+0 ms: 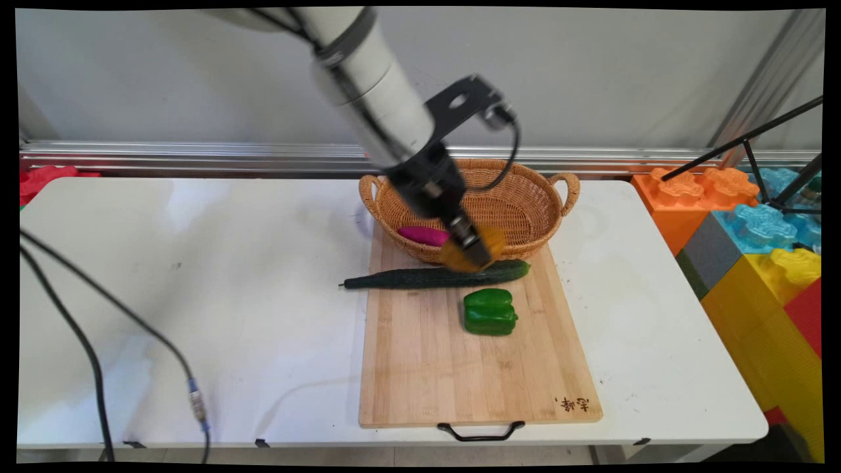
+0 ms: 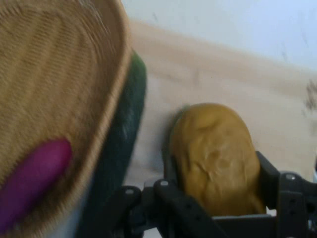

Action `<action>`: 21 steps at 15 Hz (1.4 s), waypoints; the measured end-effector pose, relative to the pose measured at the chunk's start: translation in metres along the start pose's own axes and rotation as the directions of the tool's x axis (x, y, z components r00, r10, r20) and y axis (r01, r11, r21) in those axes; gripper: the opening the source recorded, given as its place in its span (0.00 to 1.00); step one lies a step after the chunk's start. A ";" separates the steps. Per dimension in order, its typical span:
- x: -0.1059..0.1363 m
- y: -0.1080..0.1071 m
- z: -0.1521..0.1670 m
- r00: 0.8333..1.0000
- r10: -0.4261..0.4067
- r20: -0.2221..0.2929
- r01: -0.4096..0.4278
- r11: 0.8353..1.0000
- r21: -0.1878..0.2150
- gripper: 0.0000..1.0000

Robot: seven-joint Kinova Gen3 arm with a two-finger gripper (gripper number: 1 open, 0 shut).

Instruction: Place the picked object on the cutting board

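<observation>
My gripper is shut on a yellow-brown potato, held in the air over the near rim of the wicker basket and just above the long dark cucumber. In the hand view the potato sits between my fingers, with the basket to its left and the cucumber along the basket's edge. A purple eggplant lies inside the basket, seen also as the eggplant at the hand view's lower left. A green bell pepper rests on the wooden cutting board.
The cutting board has a black handle at its near edge. Large coloured toy blocks stand off the table's right side, with a black tripod above them. Black cables hang at the left.
</observation>
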 end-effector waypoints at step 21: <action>-0.124 -0.003 0.098 0.978 0.192 0.080 -0.192 0.981 -0.010 1.00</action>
